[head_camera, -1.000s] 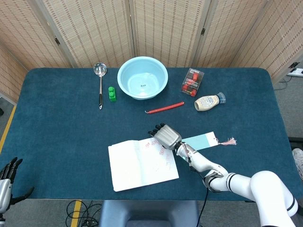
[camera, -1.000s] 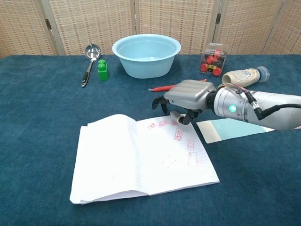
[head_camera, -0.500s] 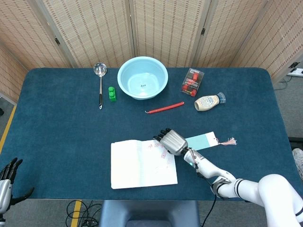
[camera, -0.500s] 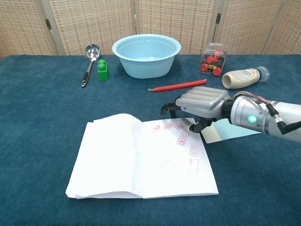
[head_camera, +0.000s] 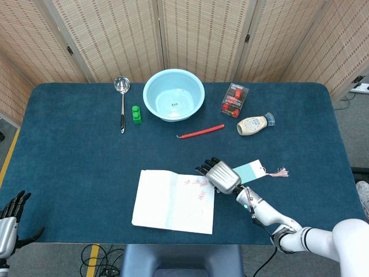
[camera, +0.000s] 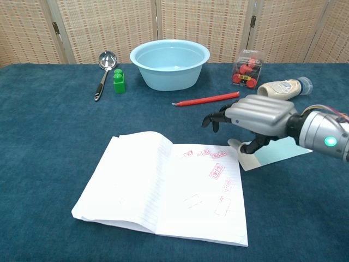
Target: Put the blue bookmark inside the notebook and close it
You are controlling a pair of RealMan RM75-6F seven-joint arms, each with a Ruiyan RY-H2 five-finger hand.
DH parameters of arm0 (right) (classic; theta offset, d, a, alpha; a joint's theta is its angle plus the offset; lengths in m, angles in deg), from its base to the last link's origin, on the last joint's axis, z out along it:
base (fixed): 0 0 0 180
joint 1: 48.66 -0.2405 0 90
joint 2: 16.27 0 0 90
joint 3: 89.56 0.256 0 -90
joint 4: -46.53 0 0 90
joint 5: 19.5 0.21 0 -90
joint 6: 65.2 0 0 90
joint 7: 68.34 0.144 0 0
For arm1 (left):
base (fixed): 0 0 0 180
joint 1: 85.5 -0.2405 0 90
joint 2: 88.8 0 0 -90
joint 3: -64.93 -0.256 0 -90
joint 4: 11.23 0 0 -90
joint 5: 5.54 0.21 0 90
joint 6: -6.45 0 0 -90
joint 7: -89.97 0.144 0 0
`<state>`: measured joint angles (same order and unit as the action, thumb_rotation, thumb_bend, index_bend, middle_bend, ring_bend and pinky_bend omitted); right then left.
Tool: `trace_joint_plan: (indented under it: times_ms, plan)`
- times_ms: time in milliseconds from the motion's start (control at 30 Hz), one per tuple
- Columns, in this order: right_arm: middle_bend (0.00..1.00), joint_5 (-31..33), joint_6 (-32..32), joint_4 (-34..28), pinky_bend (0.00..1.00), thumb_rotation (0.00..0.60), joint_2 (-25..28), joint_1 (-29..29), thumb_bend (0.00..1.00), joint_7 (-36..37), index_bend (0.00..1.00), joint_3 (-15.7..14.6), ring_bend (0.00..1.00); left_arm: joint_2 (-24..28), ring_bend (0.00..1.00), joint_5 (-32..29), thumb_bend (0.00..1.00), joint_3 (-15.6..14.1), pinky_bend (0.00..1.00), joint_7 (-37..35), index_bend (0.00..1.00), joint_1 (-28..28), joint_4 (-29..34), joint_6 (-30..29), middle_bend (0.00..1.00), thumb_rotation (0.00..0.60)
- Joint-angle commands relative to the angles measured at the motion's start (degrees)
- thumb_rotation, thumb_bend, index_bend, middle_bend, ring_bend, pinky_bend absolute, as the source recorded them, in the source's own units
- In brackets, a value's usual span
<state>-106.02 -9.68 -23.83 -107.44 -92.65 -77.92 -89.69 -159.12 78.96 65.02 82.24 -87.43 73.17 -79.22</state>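
Observation:
The open notebook [head_camera: 174,201] [camera: 163,191] lies on the blue cloth near the front edge, its right page carrying red stamps. The blue bookmark [head_camera: 251,169] [camera: 279,154] lies flat to its right, with its pink tassel [head_camera: 278,172] pointing right. My right hand [head_camera: 219,175] [camera: 255,116] hovers over the notebook's top right corner and the bookmark's left end. Its fingers reach left and apart, and its thumb is at the bookmark's left end. My left hand [head_camera: 10,216] hangs off the table's front left corner, fingers spread, holding nothing.
Along the back stand a light blue bowl [head_camera: 173,94] [camera: 169,63], a ladle [head_camera: 121,101] [camera: 103,71], a green block [head_camera: 136,114] [camera: 118,81], a red pen [head_camera: 200,131] [camera: 207,100], a red-filled clear box [head_camera: 234,100] [camera: 247,68] and a lying bottle [head_camera: 253,124] [camera: 283,88].
The notebook has slid and turned, its right side now nearer the front edge. My right hand has moved right, off the page and onto the bookmark's left end.

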Motion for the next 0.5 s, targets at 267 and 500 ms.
trace_joint_plan:
  times_ms: [267, 500]
  plan:
    - [0.14, 1.84, -0.49, -5.60, 0.18, 0.600, 8.20, 2.97, 0.10, -5.85, 0.14, -0.89, 0.08, 0.24, 0.10, -0.24, 0.24, -0.28, 0.17, 0.93, 0.10, 0.49, 0.70, 1.25, 0.05, 0.600]
    - [0.12, 5.06, -4.77, -5.54, 0.16, 0.600, 9.28, 3.18, 0.20, -9.58, 0.13, -1.31, 0.06, 0.47, 0.10, -0.01, 0.24, -0.40, 0.17, 1.61, 0.10, 0.64, 1.51, 1.24, 0.04, 0.600]
